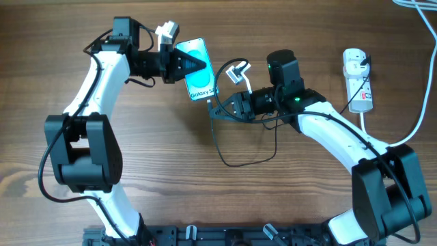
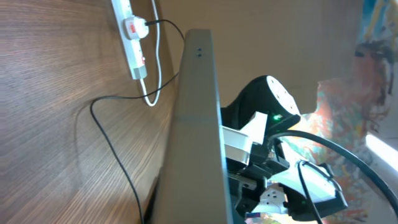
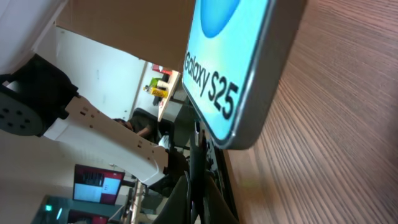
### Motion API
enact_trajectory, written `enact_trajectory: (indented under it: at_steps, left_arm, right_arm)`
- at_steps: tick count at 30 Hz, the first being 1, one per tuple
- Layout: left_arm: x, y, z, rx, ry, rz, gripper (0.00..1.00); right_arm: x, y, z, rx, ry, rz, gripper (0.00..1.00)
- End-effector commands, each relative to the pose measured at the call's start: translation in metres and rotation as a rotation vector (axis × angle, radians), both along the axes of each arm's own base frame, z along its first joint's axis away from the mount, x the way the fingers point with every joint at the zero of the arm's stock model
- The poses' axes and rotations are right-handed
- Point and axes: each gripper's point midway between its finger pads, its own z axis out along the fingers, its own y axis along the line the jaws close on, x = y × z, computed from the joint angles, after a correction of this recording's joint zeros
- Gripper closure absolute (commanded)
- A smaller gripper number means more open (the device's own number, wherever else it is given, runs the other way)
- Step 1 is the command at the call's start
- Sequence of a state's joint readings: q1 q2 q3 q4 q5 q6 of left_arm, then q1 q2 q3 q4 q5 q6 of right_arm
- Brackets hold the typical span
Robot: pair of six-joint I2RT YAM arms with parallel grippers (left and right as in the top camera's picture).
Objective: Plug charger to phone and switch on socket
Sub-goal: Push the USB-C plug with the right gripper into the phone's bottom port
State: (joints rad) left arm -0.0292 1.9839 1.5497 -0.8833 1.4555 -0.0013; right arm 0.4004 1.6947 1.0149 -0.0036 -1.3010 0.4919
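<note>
My left gripper [image 1: 190,65] is shut on the phone [image 1: 202,80] and holds it tilted above the table, with the lit "Galaxy" end pointing toward my right gripper [image 1: 217,108]. In the left wrist view the phone [image 2: 196,124] shows edge-on and hides the fingers. My right gripper [image 3: 202,199] is shut on the connector end of the black charger [image 3: 198,152], just below the phone's [image 3: 230,68] lower edge. I cannot tell whether the connector is in the port. The cable [image 1: 239,162] loops over the table. The white socket [image 1: 358,82] lies at the right with a white plug [image 1: 367,63] in it.
The socket's white cable [image 1: 420,116] runs along the right edge of the table. The socket [image 2: 134,37] and the black cable [image 2: 118,155] also show in the left wrist view. The wooden table [image 1: 157,171] carries nothing else.
</note>
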Motion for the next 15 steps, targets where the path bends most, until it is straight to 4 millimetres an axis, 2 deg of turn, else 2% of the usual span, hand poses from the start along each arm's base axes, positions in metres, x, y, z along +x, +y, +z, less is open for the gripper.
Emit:
enact_trajectory:
  at_steps: [1,15]
  left_arm:
    - [-0.0041,-0.0064,0.0133,-0.006,-0.055,-0.020,0.96]
    - [-0.0061,-0.0075,0.0150,-0.018,-0.043,-0.025,0.96]
  right_arm:
    - [-0.0017,-0.0004,-0.0046,0.004,-0.007,0.011,0.96]
    - [-0.0026,-0.0008,-0.0057,-0.002,0.009,0.010,0.96]
